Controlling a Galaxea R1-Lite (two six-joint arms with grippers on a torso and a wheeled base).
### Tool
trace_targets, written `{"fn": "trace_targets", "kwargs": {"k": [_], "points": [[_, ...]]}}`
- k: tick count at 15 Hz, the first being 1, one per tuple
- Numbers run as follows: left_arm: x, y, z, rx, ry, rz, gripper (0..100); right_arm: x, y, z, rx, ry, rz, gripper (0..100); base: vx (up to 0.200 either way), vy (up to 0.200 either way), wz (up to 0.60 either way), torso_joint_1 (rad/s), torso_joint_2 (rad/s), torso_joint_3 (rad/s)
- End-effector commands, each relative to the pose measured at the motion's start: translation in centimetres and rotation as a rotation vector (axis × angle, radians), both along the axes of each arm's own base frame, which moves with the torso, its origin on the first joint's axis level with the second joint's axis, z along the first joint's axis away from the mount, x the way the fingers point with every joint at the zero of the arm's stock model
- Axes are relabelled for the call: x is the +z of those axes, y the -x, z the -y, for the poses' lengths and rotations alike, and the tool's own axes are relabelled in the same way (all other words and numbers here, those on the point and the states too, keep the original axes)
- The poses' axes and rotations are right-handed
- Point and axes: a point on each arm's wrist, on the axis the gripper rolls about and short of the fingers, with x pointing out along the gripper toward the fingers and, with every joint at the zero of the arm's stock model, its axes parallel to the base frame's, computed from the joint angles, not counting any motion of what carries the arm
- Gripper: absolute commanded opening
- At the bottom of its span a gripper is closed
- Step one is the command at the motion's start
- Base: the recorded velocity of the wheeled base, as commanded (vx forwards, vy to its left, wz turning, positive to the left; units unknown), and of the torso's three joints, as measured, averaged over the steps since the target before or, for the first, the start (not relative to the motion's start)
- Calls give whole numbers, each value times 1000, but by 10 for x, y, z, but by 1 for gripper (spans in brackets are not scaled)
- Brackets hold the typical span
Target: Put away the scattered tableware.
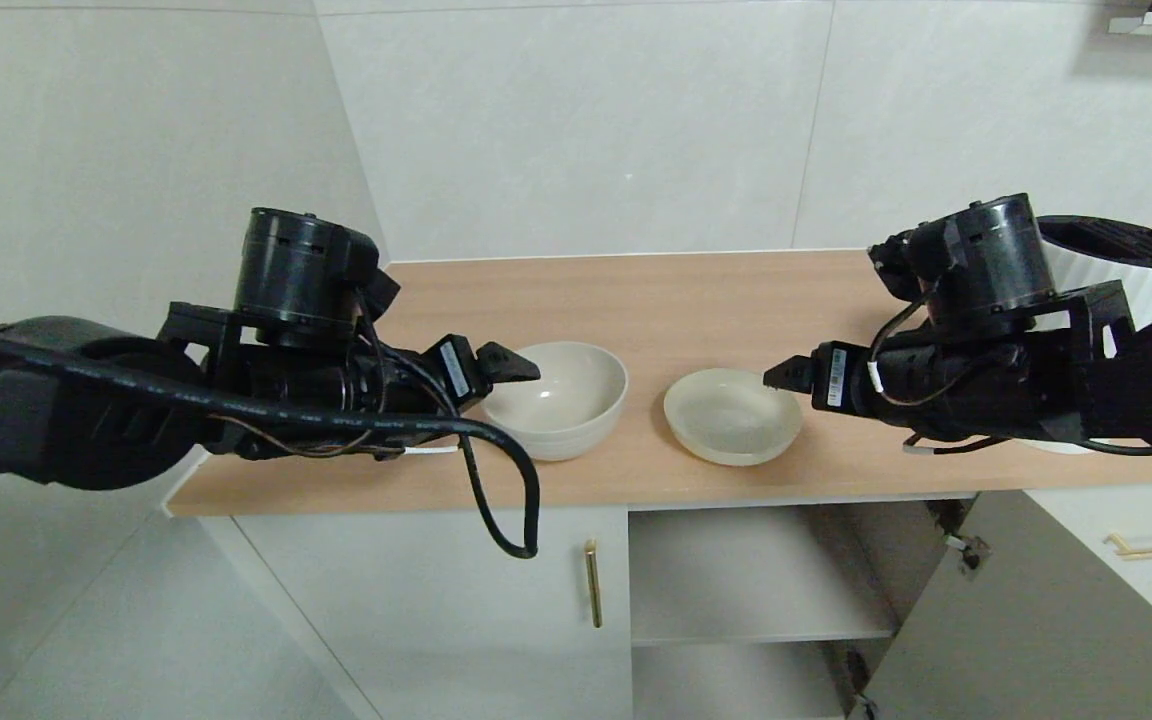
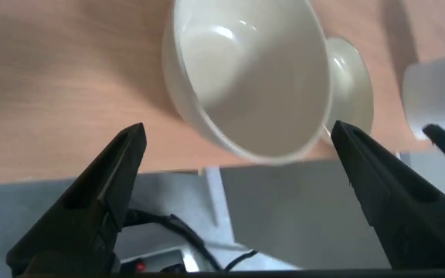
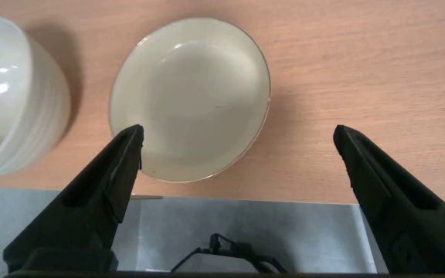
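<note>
Backdrop: pale tiled wall (image 1: 576,130) filled the upper frame, and a wooden counter (image 1: 656,300) ran across the middle.
Left gripper: the left gripper (image 1: 521,372) hung over the left-centre part of the counter with its jaws spread wide, holding nothing.
Deep bowl: a white deep bowl (image 1: 561,400) stood upright just left of centre, at the left gripper's tips. From that wrist it lay straight ahead, framed evenly between the two fingers (image 2: 114,185). Whether a tip touched the rim could not be told.
Shallow dish: a translucent shallow dish (image 1: 733,415) sat just right of centre, beside the bowl but apart from it, near the counter's front edge.
Right gripper: the right gripper (image 1: 781,377) pointed leftward at the dish's right rim, jaws likewise spread and empty. From its wrist the dish lay ahead but off-centre, shifted toward the finger on the bowl's side.
Far right: a white ribbed container (image 1: 1136,262) stood behind the right arm.
Below: a cupboard (image 1: 736,570) stood open under the dish, with a shelf (image 1: 736,632) inside.
Deciding relation: both pieces were round, so no long axis mattered. The left arm was nearer the bowl and the right arm nearer the dish. The left jaws looked lined up with the bowl, while the right jaws probably needed a sideways shift toward the dish's centre.
</note>
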Motion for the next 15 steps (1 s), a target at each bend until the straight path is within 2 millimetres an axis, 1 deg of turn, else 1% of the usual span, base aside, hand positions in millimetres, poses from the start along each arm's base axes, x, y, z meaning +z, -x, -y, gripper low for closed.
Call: {"fn": "trace_targets", "kwargs": {"k": [1, 6, 10, 13, 14, 15], "points": [[-14, -14, 6, 23, 14, -39, 100, -3, -2, -1, -3, 8, -6, 100, 0, 0, 0, 0, 0, 0], [-17, -23, 3, 63, 14, -37, 100, -6, -1, -1, -2, 14, -12, 100, 0, 0, 0, 0, 0, 0], [-25, -27, 4, 65, 5, -57, 100, -6, 0, -2, 0, 16, -11, 100, 0, 0, 0, 0, 0, 0], [-25, -27, 4, 65, 4, -60, 100, -6, 0, -2, 0, 16, -11, 100, 0, 0, 0, 0, 0, 0], [-25, -26, 4, 63, 3, -59, 0, -6, 0, -2, 1, 18, -12, 100, 0, 0, 0, 0, 0, 0], [-25, -26, 4, 62, 6, -59, 0, -6, 0, -2, 2, 19, -12, 100, 0, 0, 0, 0, 0, 0]]}}
